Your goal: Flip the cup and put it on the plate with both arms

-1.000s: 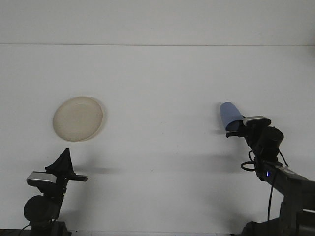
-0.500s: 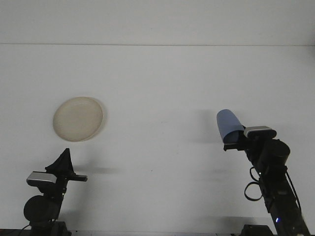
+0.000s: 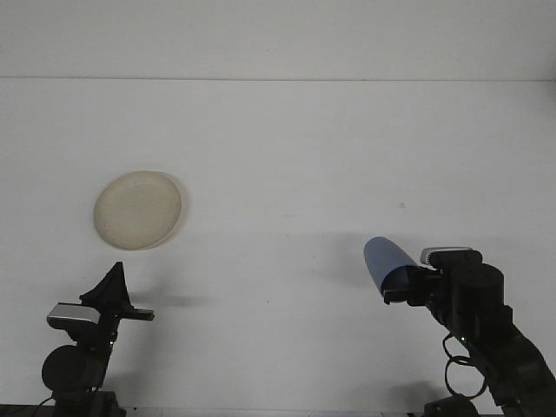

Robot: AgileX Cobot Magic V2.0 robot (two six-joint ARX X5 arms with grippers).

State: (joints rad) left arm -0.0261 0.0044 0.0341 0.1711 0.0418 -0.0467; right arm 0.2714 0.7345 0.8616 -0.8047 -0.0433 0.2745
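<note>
One blue cup [image 3: 385, 259], one cream plate [image 3: 139, 209], and two robot arms, each with one tool.

A matt blue cup [image 3: 387, 259], a smooth cream plate [image 3: 139, 209] with a faint sheen, a matt white worktop [image 3: 287, 156].

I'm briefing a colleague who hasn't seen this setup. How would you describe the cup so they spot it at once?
Start from the white table and look to its near right side, where the right arm's gripper reaches in. The cup is the blue cylinder held there, tilted up and to the left. It is the only blue thing; the other item, a pale round plate, lies flat on the far left.
</note>
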